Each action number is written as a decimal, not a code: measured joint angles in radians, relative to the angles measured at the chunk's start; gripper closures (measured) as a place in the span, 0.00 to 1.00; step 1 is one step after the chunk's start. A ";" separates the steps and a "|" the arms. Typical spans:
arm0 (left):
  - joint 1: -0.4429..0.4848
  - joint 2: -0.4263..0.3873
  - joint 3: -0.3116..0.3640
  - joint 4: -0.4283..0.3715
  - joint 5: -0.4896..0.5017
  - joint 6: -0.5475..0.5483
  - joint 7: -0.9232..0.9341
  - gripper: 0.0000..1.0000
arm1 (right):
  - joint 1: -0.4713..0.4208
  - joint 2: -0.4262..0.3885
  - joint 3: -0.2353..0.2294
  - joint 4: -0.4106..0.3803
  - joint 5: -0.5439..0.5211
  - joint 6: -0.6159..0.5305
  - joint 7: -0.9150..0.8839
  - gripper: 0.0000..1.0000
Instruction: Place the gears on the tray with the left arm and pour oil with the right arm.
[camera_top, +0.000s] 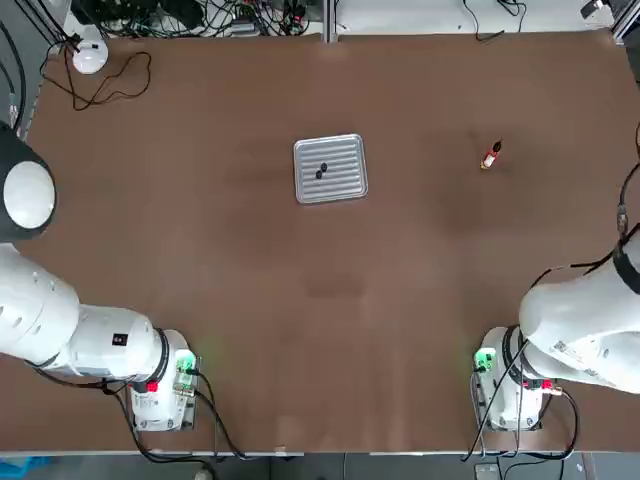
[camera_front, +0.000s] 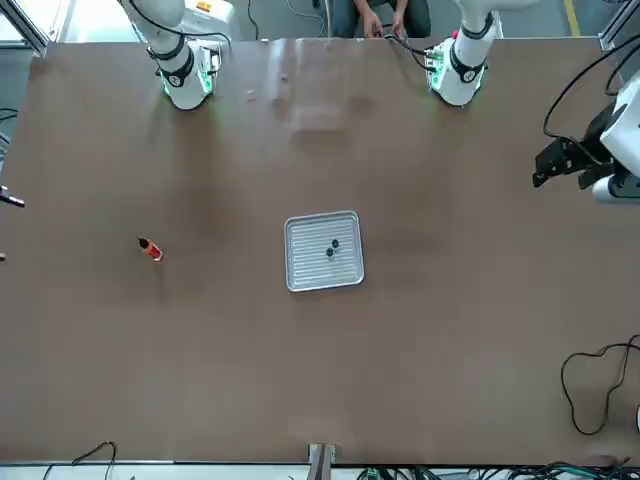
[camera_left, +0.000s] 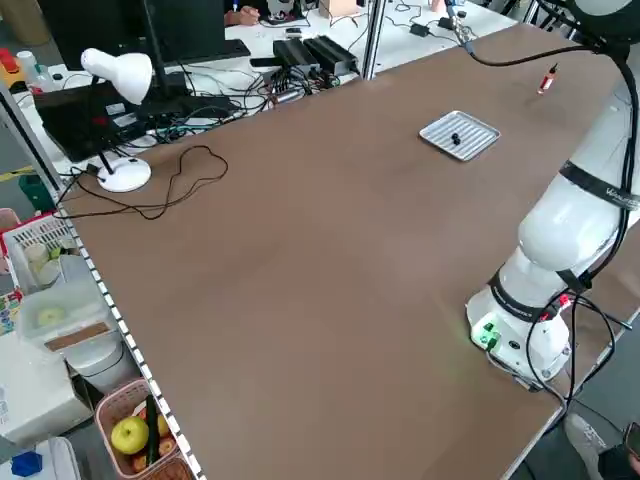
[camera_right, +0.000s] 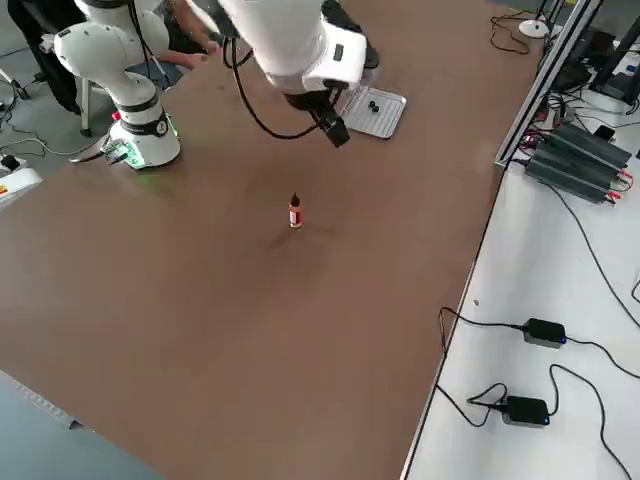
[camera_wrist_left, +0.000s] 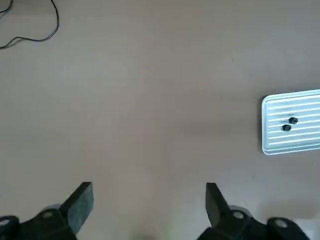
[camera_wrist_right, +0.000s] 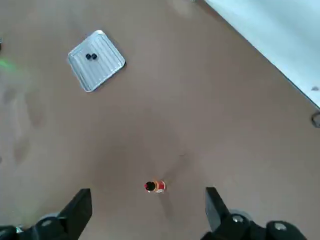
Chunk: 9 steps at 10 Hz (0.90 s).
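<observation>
Claws come first: the left claw (camera_wrist_left: 149, 207) hangs spread and empty near its base, and the right claw (camera_wrist_right: 148, 210) is spread high over the table (camera_top: 200, 250), holding nothing. Farther out, the oil (camera_top: 490, 157) stands upright alone, well apart from the tray (camera_top: 345, 185). Both gears (camera_top: 322, 171) already lie side by side on the tray, so the placing looks done; whether oil was poured I cannot tell.

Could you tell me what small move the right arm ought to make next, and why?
Probably lower the right claw straight onto the oil bottle and close on it. Both gears already lie on the tray, the bottle stands upright and untouched on the table, and the claw hangs open above it. The left claw is open, well off the tray.
</observation>
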 joint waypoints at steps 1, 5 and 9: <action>0.000 0.000 0.000 0.000 0.000 -0.010 0.000 0.01 | 0.040 -0.047 0.000 -0.026 -0.052 0.035 0.097 0.00; 0.000 0.000 -0.001 0.000 0.000 -0.012 0.000 0.01 | 0.198 -0.261 0.000 -0.197 -0.226 0.111 0.544 0.00; -0.001 0.000 -0.001 0.000 0.000 -0.012 0.000 0.01 | 0.335 -0.327 -0.004 -0.249 -0.409 0.059 1.071 0.00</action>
